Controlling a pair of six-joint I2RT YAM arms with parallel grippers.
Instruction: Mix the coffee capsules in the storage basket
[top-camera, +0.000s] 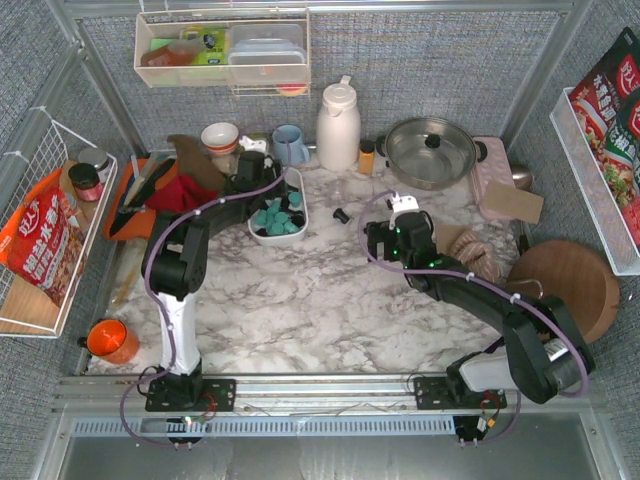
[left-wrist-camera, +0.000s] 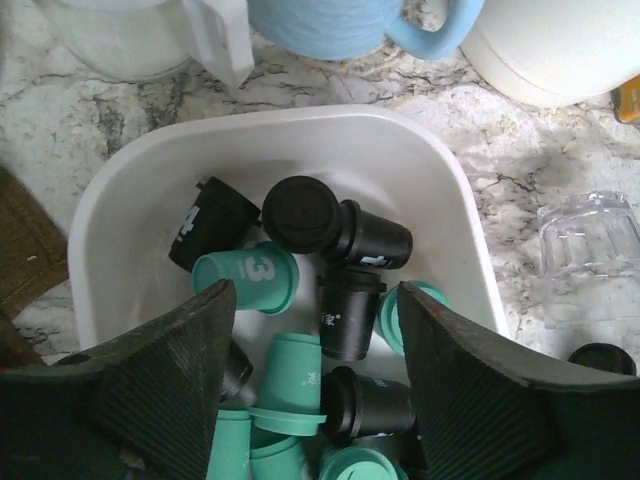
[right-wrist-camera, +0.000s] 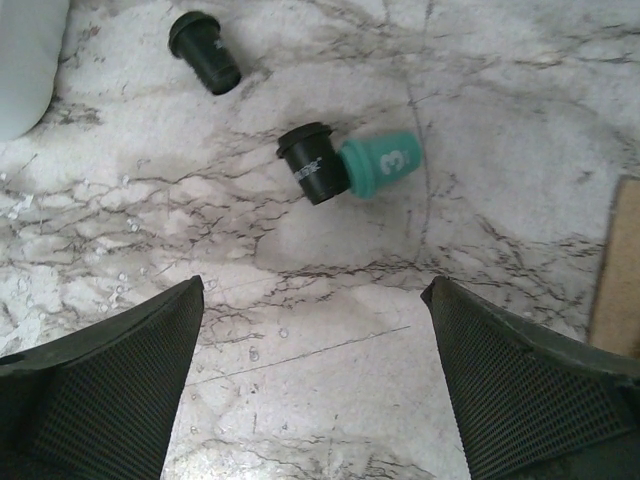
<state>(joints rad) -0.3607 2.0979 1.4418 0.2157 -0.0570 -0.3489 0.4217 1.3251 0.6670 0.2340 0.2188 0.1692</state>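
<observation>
— Teal and black, item one: coffee capsules (left-wrist-camera: 300, 215). Location?

— Heaped in the storage basket (left-wrist-camera: 380, 170), a white tub on the marble table (top-camera: 330, 290), left of centre toward the back. Black ones and teal ones lie jumbled at both the far end and the near end, so I'd call the lot well mixed. Off stock, outside the tub: a lone black capsule (right-wrist-camera: 205, 65), plus a stray teal capsule (right-wrist-camera: 382, 167) touching a stray black capsule (right-wrist-camera: 312, 165).

— Handling?

— Judged light, rigid and smooth-walled. Likely to roll and skid, unlikely to crush. Form is a tapered cup with a flanged rim. Take hold across the body just under the rim, or rake a finger through the heap. The tub looks light as well and may slide if pushed.

— Tools?

— Left gripper (left-wrist-camera: 315, 330): jaws spread wide, nothing held, poised directly over the pile. Right gripper (right-wrist-camera: 312, 300): also wide apart and empty, hanging over bare marble near the strays.

— Hazards?

— Pods could be flicked over the low wall. A blue mug (left-wrist-camera: 340, 20) and a clear glass (left-wrist-camera: 590, 255) stand just beside the tub.
</observation>
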